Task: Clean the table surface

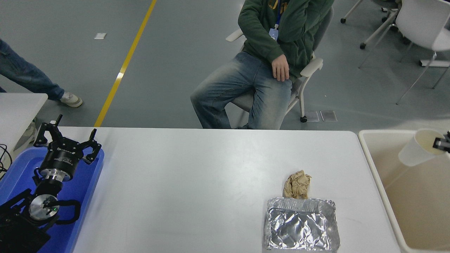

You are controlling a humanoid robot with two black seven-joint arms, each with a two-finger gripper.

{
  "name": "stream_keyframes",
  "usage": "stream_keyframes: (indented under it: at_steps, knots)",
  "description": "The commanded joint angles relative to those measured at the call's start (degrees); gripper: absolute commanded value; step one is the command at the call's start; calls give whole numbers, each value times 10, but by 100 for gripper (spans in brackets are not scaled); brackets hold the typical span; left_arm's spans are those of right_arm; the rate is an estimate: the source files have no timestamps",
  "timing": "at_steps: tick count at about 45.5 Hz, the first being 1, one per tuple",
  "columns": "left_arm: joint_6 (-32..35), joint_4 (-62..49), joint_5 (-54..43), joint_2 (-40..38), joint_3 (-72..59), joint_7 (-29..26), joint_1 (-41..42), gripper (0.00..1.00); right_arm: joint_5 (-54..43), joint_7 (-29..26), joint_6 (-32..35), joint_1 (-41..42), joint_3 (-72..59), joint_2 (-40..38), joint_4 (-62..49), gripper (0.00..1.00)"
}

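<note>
Foil tray (pixel 301 225): it lies nearest to you, on the right half of the table surface (pixel 197 182), close to the near edge, with its long side running left to right.
Crumpled brown paper (pixel 297 184): it touches the far rim of the foil tray, so the two pieces of rubbish sit together.
Left gripper (pixel 66 142): parked over the blue tray (pixel 88 196) at the lower left, fingers spread and holding nothing; it is well apart from the rubbish.
Right gripper (pixel 442 143): only its tip shows at the right edge; its fingers pinch the rim of the white paper cup (pixel 418 151).
Cup position: it hangs tilted over the beige bin (pixel 378 168), off the table surface, with its mouth toward the gripper.
Key relation: the remaining rubbish lies to the left of your right gripper and nearer to you, so I judge the right arm is the closer one for it.
Next need: probably you let the cup go into the bin first.
Far side: a person (pixel 267 66) sits on a chair beyond the table, hands away from it.
</note>
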Motion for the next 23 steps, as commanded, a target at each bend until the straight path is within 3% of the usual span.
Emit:
stream_keyframes:
  at_steps: [1, 23]
  knots:
    - [0, 0, 0, 0, 0, 0, 0, 100, 12, 6, -33, -80, 30, 47, -88, 0]
    - [0, 0, 0, 0, 0, 0, 0, 100, 39, 15, -36, -180, 63, 166, -300, 0]
